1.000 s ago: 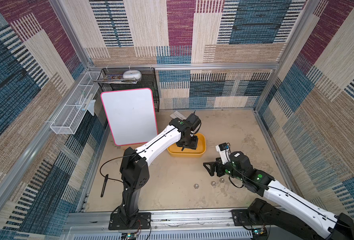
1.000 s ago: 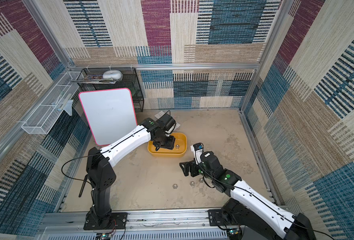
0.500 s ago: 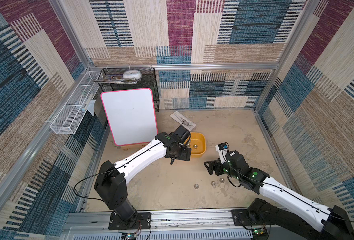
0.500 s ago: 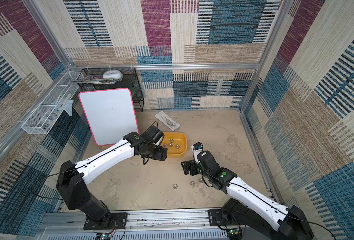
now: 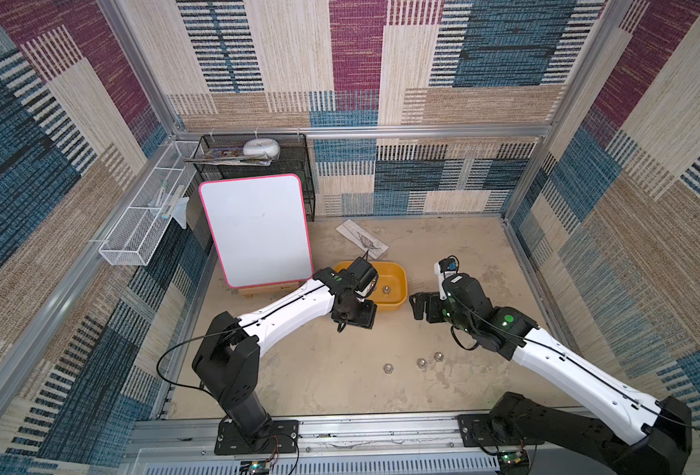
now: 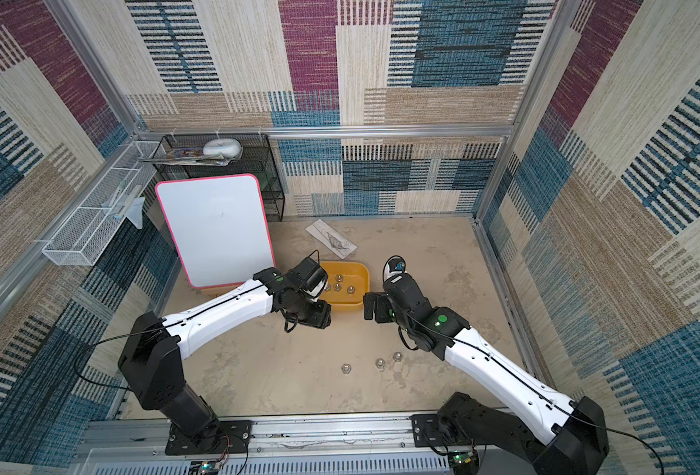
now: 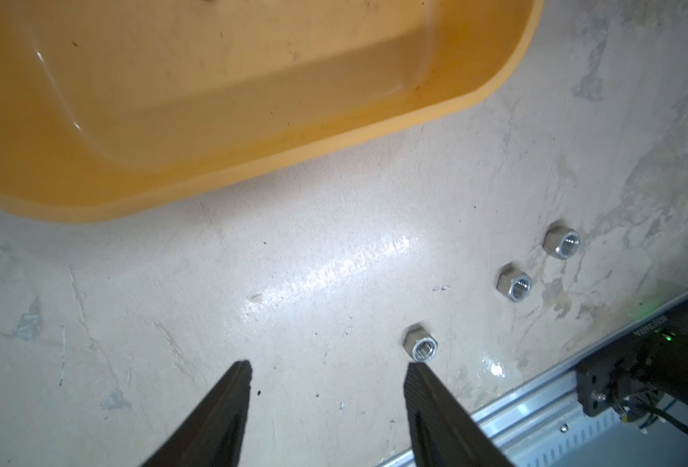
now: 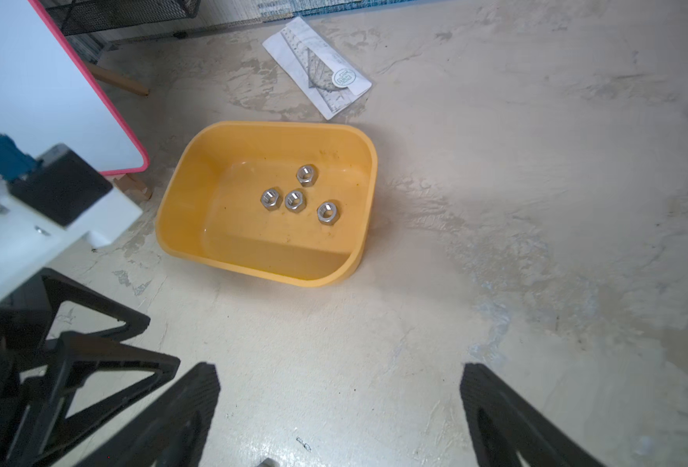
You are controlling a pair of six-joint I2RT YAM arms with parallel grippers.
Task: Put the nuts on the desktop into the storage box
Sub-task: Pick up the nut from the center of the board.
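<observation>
Four nuts (image 8: 295, 200) in storage box (image 8: 270, 123); three on desktop (image 8: 495, 210).

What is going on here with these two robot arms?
The arms are filling the yellow box with metal nuts. Four nuts lie inside it, and three nuts sit in a row on the tabletop. The left arm's fingers are open and empty just outside the box, facing those three. The right arm's fingers are also open and empty, beside the box.
</observation>
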